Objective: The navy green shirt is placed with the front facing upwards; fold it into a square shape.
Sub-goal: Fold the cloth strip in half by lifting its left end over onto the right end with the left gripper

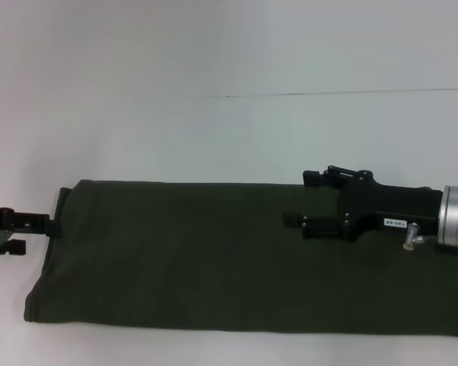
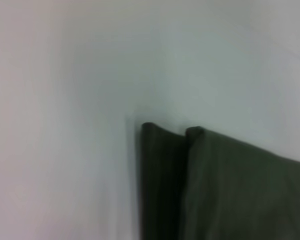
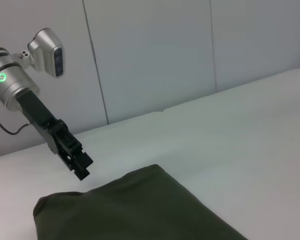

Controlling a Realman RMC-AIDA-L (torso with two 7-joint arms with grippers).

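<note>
Our shirt (image 1: 214,259) lies on the counter (image 1: 214,137) as a long band, ready for cross folds. Our left end effector (image 1: 52,227) waits at its left end, fingers' state unclear; our right end effector (image 1: 296,207) hovers over its right half, fingers apart, likely to grip.

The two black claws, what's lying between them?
In the head view, only the navy green shirt, folded into a long band. The left gripper sits at its end on the robot's left; the right gripper hovers above its other half.
</note>
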